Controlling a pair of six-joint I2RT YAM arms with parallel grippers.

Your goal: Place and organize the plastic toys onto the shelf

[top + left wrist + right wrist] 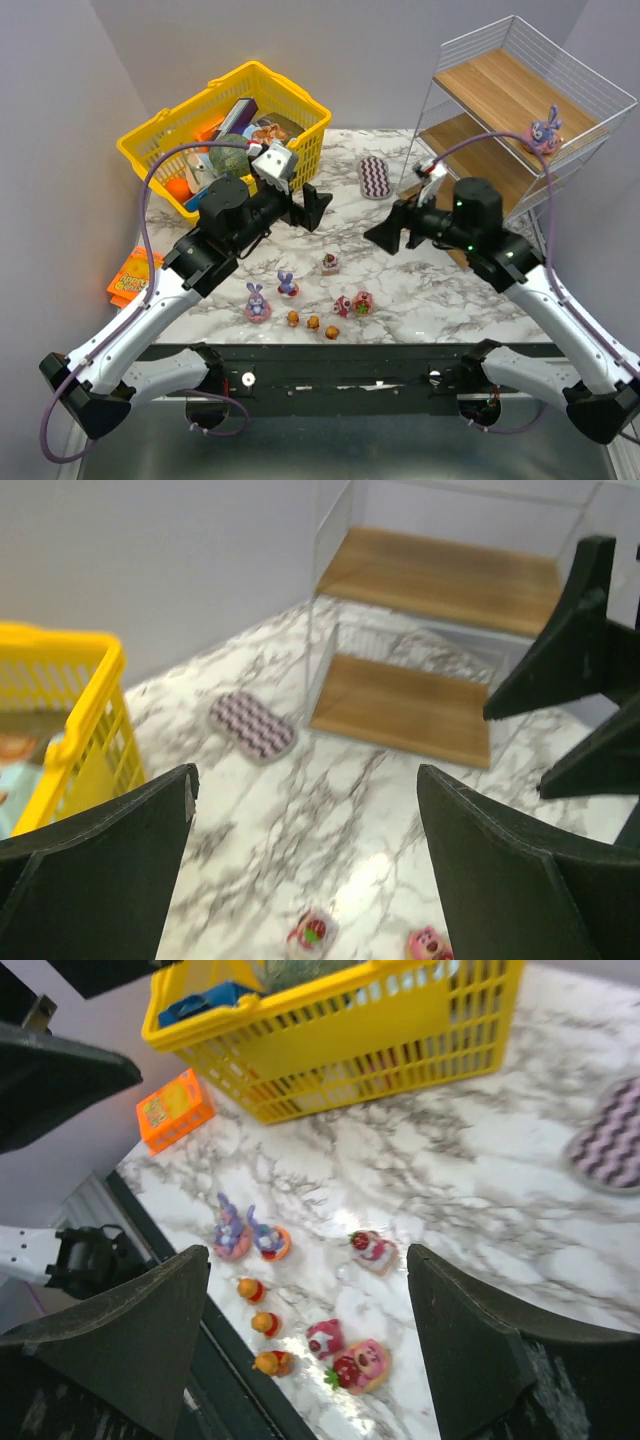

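Marble-patterned tabletop (pixel 440 295) fills the work area, boxed in by plain grey walls. Your right gripper (pixel 385 232) hangs above it just left of the shelf (pixel 490 85), pointing away from the shelf, with its fingers spread wide and nothing between them. Your left gripper (pixel 318 207) sits farther from the shelf, facing the right one, and it too is parted and empty.

One purple bunny (pixel 545 130) already stands on the shelf, apparently at the near end of the upper board. The other toys are on the marble, well left of the shelf and toward the near edge. They are two more bunnies (pixel 257 300), three orange bears (pixel 313 323) in a short row, and three pink and red figurines (pixel 362 301), two of which nearly touch.

As I read it, you are between placements and about to make the next pick. Lower one arm over a single toy and close gently. The pieces are small and crowded, so a wide approach could knock a neighbour over.

A zigzag pad (pixel 374 177) lies just left of the shelf, and a yellow basket (pixel 300 150) stands well left of the shelf at the back. An orange packet (pixel 125 280) lies farthest from the shelf.
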